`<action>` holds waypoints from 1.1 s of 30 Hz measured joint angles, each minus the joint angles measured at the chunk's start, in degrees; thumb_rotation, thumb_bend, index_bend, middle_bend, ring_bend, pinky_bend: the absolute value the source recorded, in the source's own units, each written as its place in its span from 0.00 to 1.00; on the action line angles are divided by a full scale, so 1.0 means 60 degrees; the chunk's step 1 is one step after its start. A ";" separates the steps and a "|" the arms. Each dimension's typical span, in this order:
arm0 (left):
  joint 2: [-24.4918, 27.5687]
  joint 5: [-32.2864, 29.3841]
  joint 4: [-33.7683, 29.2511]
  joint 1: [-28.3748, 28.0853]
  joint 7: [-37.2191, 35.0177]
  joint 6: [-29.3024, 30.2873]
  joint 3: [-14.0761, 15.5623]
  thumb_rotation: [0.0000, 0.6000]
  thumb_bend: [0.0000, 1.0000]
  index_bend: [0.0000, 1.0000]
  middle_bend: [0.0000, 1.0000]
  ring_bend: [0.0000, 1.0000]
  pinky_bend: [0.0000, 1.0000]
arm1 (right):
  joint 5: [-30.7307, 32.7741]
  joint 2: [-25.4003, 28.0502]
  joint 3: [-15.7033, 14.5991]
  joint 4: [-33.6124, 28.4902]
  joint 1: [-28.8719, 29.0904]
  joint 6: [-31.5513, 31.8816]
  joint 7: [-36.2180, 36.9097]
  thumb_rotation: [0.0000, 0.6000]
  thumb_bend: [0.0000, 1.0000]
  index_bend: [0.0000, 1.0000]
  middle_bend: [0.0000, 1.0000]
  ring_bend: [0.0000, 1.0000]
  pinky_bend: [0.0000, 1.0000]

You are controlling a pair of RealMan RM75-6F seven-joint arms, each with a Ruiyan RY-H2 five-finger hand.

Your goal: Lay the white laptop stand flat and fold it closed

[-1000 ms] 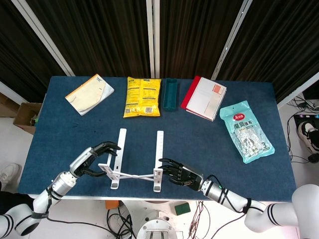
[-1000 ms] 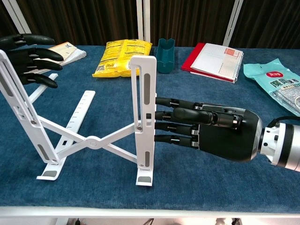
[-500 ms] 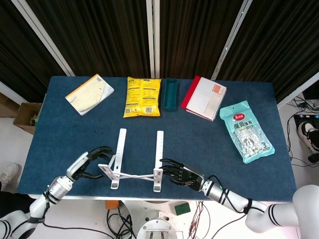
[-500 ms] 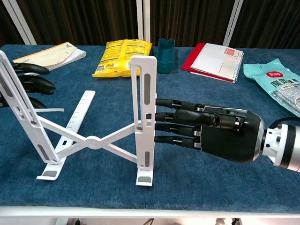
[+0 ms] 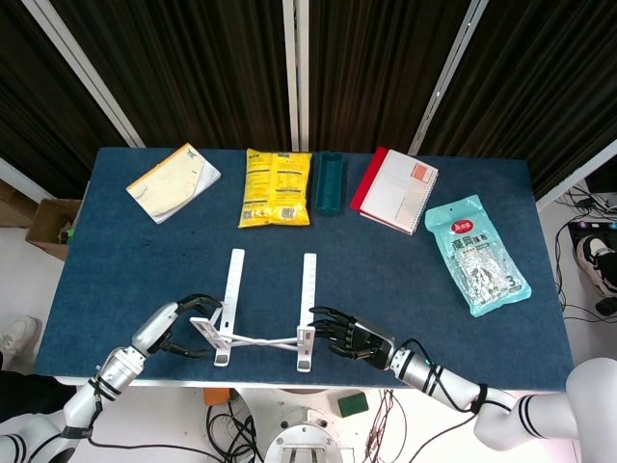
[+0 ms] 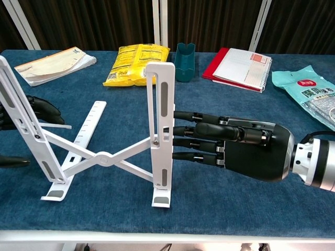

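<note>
The white laptop stand [image 5: 308, 285] stands unfolded near the table's front edge, with both support arms raised and its cross struts [image 6: 103, 157] spread. My right hand [image 6: 246, 151] is to the right of the right upright [image 6: 152, 99], fingers stretched out with their tips [image 6: 180, 114] touching that upright. My left hand [image 5: 176, 326] is low at the left upright [image 6: 21, 123]. Its fingers [image 6: 44, 110] show behind the upright and one fingertip [image 6: 13, 161] shows in front, spread apart. Most of the left hand is cut off in the chest view.
Along the far side lie a paper booklet [image 5: 174, 180], a yellow snack bag [image 5: 277, 187], a teal container [image 5: 329, 180], a red-backed notebook [image 5: 395, 190] and a green packet [image 5: 476, 254]. The blue table's front edge [image 6: 167, 232] is close in front of the stand.
My left hand has dropped lower and drawn back toward the table's front edge beside the left upright. The right hand and the stand have stayed put.
</note>
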 measured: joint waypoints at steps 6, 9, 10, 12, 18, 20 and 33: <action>-0.0164 -0.0340 -0.0232 0.0184 0.0880 0.0006 -0.0278 1.00 0.14 0.38 0.27 0.19 0.32 | 0.0005 0.0033 0.0022 -0.0013 -0.0008 0.0010 0.0003 1.00 0.34 0.15 0.28 0.07 0.12; -0.0241 -0.0523 -0.0424 0.0334 0.1157 0.0050 -0.0390 1.00 0.17 0.40 0.27 0.19 0.32 | 0.0007 0.0020 0.0023 0.0002 -0.0019 0.0008 0.0022 1.00 0.34 0.15 0.28 0.07 0.12; -0.0257 -0.0554 -0.0468 0.0369 0.1223 0.0062 -0.0410 1.00 0.18 0.41 0.27 0.19 0.32 | 0.0004 0.0016 0.0023 0.0007 -0.0020 0.0005 0.0026 1.00 0.34 0.15 0.28 0.07 0.12; -0.0291 -0.0607 -0.0553 0.0434 0.1368 0.0089 -0.0448 1.00 0.20 0.41 0.27 0.19 0.33 | -0.0007 0.0007 0.0022 0.0018 -0.0016 -0.0008 0.0038 1.00 0.34 0.15 0.28 0.07 0.12; -0.0379 -0.0807 -0.0815 0.0635 0.1815 0.0148 -0.0572 1.00 0.25 0.44 0.28 0.19 0.34 | -0.0024 0.0005 0.0025 0.0033 -0.0012 -0.0014 0.0049 1.00 0.34 0.15 0.28 0.07 0.12; -0.0409 -0.0898 -0.0893 0.0712 0.1940 0.0149 -0.0614 1.00 0.25 0.45 0.29 0.19 0.34 | -0.0029 0.0006 0.0026 0.0035 -0.0011 -0.0012 0.0047 1.00 0.34 0.15 0.28 0.07 0.11; -0.0424 -0.0758 -0.0956 0.0884 0.1834 0.0102 -0.0568 1.00 0.32 0.48 0.29 0.19 0.34 | -0.0019 -0.0009 0.0037 0.0005 -0.0007 -0.0062 -0.0056 1.00 0.34 0.15 0.28 0.07 0.12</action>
